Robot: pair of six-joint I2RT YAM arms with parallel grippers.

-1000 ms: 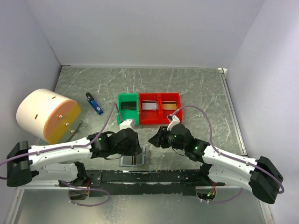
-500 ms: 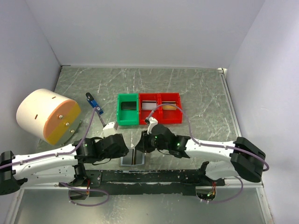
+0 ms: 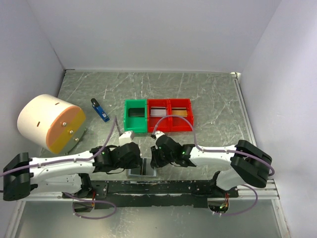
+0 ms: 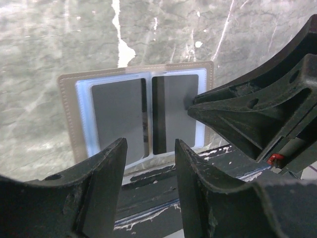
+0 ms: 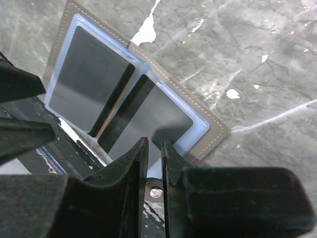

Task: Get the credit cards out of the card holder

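The card holder (image 3: 142,170) lies open and flat at the table's near edge. Its grey border (image 4: 68,124) frames two pale blue panels, and a dark grey card shows in each: the left card (image 4: 116,114) and the right card (image 4: 176,106). My left gripper (image 4: 150,144) is open and empty, low over the holder's near edge (image 3: 134,162). My right gripper (image 5: 154,142) is shut with only a thin slit. Its tips rest on the right card (image 5: 148,111) near the outer edge of the holder (image 5: 213,128). In the top view the right gripper (image 3: 154,161) is at the holder's right side.
A green tray (image 3: 135,115) and two red trays (image 3: 158,121) (image 3: 181,121) stand behind the grippers. A blue-and-black gadget (image 3: 100,110) and a white and orange cylinder (image 3: 49,122) are at the left. A black rail (image 3: 158,187) runs just in front of the holder.
My right gripper has moved left and toward the near edge, from by the red trays onto the holder's right panel. My left gripper drew back to the left, then returned beside the holder.
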